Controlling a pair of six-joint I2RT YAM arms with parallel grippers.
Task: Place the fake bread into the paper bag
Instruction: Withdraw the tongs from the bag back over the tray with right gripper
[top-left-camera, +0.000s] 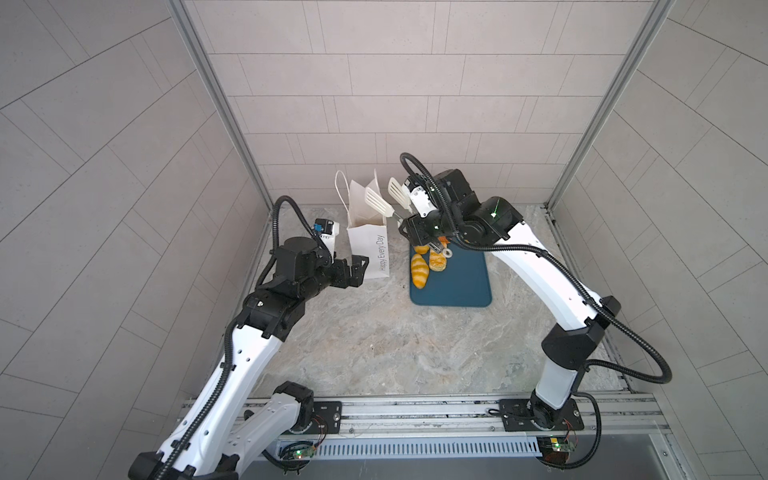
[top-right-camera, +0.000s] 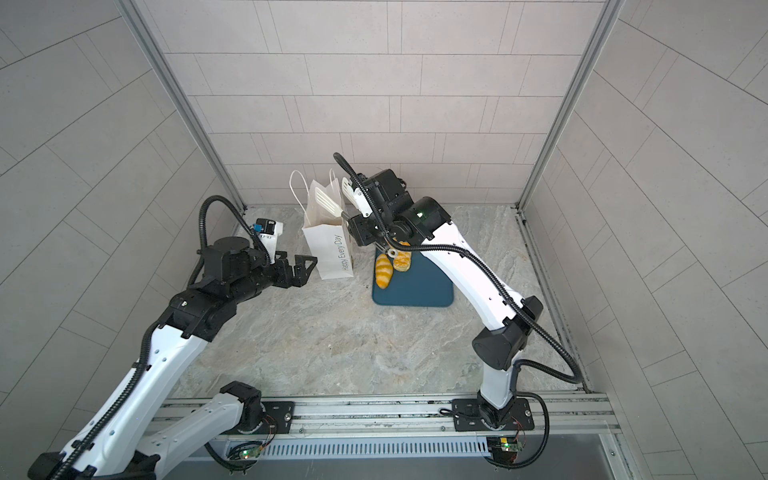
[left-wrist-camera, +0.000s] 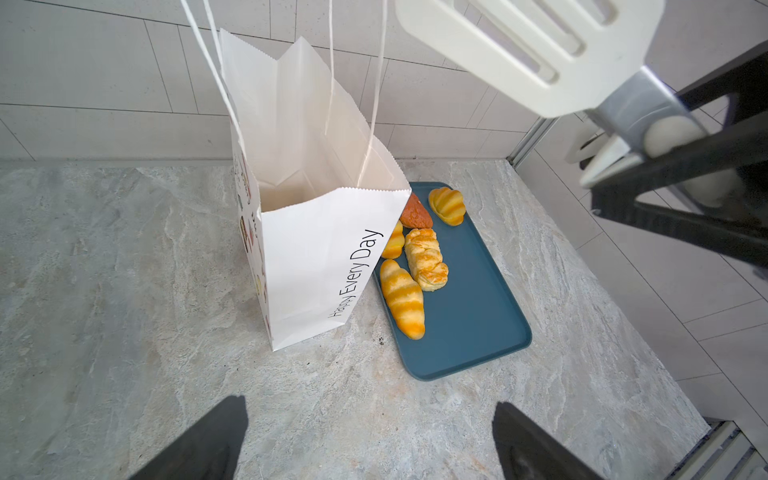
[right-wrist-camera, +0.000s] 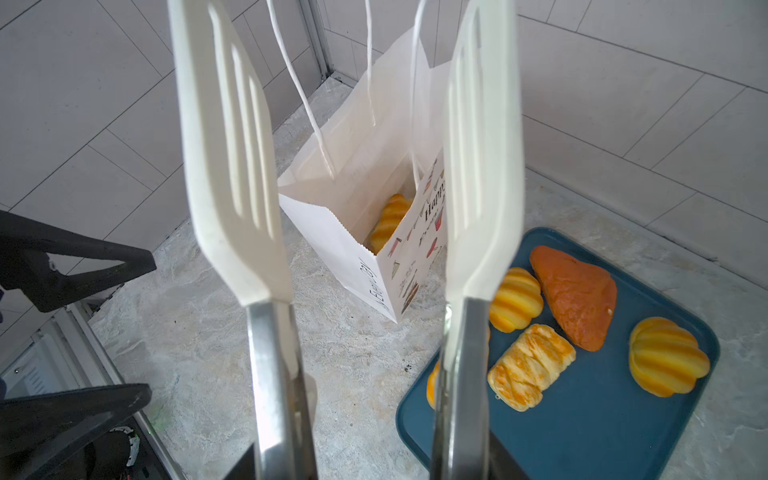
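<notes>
The white paper bag (top-left-camera: 368, 245) (top-right-camera: 330, 249) (left-wrist-camera: 316, 232) stands open left of the teal tray. One striped piece of fake bread (right-wrist-camera: 388, 222) lies inside it. Several more pieces lie on the tray: a striped roll (left-wrist-camera: 402, 297) (top-left-camera: 419, 270), a braided pastry (right-wrist-camera: 530, 365), an orange-brown triangle (right-wrist-camera: 575, 295) and two ridged buns (right-wrist-camera: 665, 357). My right gripper (top-left-camera: 419, 232) (right-wrist-camera: 370, 461) is shut on the handles of white slotted tongs (top-left-camera: 380, 203) (right-wrist-camera: 232, 166). The tongs' blades are spread, empty, above the bag's mouth. My left gripper (top-left-camera: 360, 270) (left-wrist-camera: 368, 409) is open beside the bag's near left side, holding nothing.
The dark teal tray (top-left-camera: 461, 282) (left-wrist-camera: 465, 316) lies flat on the marble table right of the bag, its near half bare. The bag's cord handles (left-wrist-camera: 224, 83) stand up above its rim. Tiled walls close the back and sides.
</notes>
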